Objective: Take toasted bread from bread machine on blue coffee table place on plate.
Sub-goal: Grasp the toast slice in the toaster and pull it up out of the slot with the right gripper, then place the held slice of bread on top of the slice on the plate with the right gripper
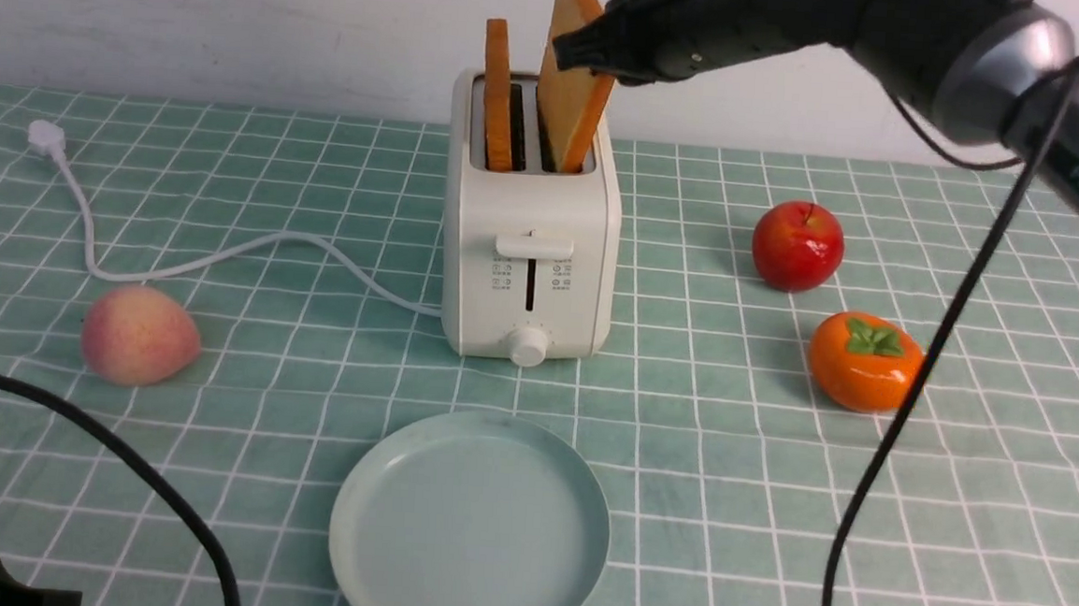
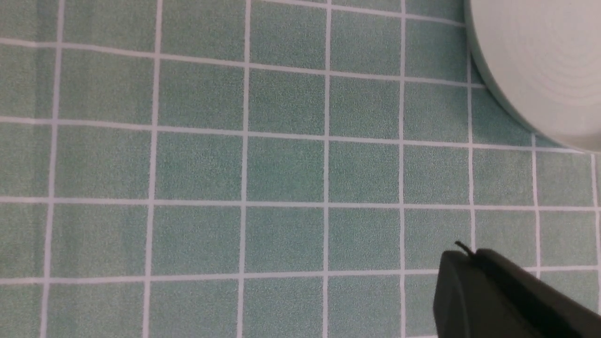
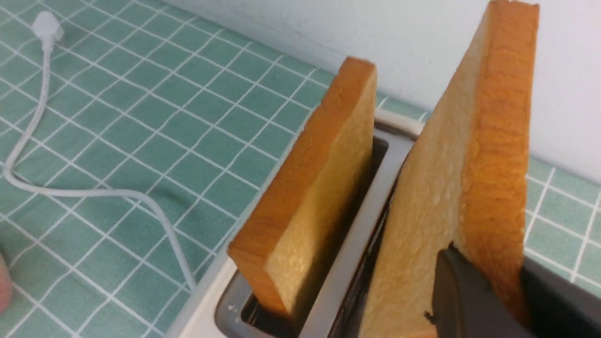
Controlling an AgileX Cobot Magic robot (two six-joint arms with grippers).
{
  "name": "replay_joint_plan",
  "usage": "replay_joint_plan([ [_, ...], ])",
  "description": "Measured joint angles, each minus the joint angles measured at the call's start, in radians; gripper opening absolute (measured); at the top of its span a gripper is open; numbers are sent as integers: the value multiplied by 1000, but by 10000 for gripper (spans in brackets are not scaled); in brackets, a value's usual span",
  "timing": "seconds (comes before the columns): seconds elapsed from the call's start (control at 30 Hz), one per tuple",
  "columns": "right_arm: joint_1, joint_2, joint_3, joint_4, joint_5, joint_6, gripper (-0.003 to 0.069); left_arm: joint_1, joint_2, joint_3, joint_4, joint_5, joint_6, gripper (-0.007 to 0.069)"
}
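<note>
We're gripping the tilted toasted bread [image 1: 566,94] by its crust edge with right gripper [image 1: 581,49]: likely light, stiff, crumbly; left gripper [image 2: 495,298] jaws: can't tell.

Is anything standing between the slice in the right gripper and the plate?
The toaster's front part is. The slice held by the right gripper has its lower end in the toaster; the plate lies bare just in front of it.
</note>
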Motion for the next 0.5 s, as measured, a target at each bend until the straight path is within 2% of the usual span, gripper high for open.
replay_joint_plan([
  [0.17, 0, -167, 0, 0, 198, 0, 60, 0, 0, 0, 0, 0, 0, -14],
  [0.33, 0, -361, -7, 56, 524, 0, 60, 0, 0, 0, 0, 0, 0, -14],
  [0.5, 0, -427, 31, 123, 592, 0, 60, 0, 0, 0, 0, 0, 0, -14],
])
